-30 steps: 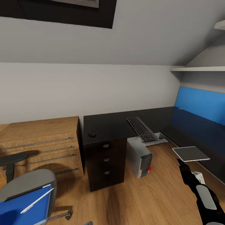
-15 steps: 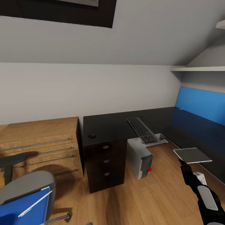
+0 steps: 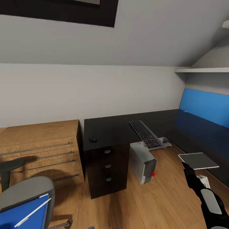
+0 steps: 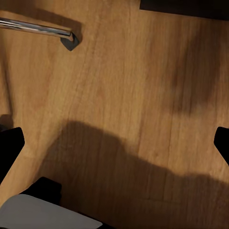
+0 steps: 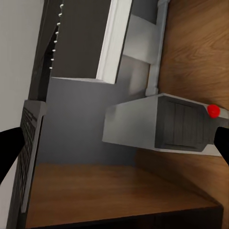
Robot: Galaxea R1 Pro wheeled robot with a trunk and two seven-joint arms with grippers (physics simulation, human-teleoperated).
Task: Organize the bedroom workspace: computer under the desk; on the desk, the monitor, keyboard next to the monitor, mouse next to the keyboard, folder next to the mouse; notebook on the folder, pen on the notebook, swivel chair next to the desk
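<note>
Bedroom with warm wooden plank floor (image 3: 152, 203), plain pale wall, sloped ceiling at right.

Near left: grey upholstered swivel chair (image 3: 28, 194) with black armrest; flat bright-blue folder (image 3: 22, 214) on its seat, thin pale white pen (image 3: 31, 212) lying across the folder.

Left, against far wall: light wooden chest of drawers (image 3: 39, 152) with long metal handles.

Centre: L-shaped desk with glossy black top (image 3: 111, 130), black drawers with round silver knobs beneath. Small black rounded mouse (image 3: 93, 139) on desk near left front edge. Slim silver-grey keyboard with dark keys (image 3: 145, 134) overhanging desk's front edge. Light-grey boxy tower computer (image 3: 143, 163) on floor under desk, red spot on front.

Right: thin pale grey-white notebook (image 3: 198, 160), flat, just beyond right gripper (image 3: 185, 166); not held. Left gripper (image 4: 114, 143) fingertips wide apart over bare floor, released.
</note>
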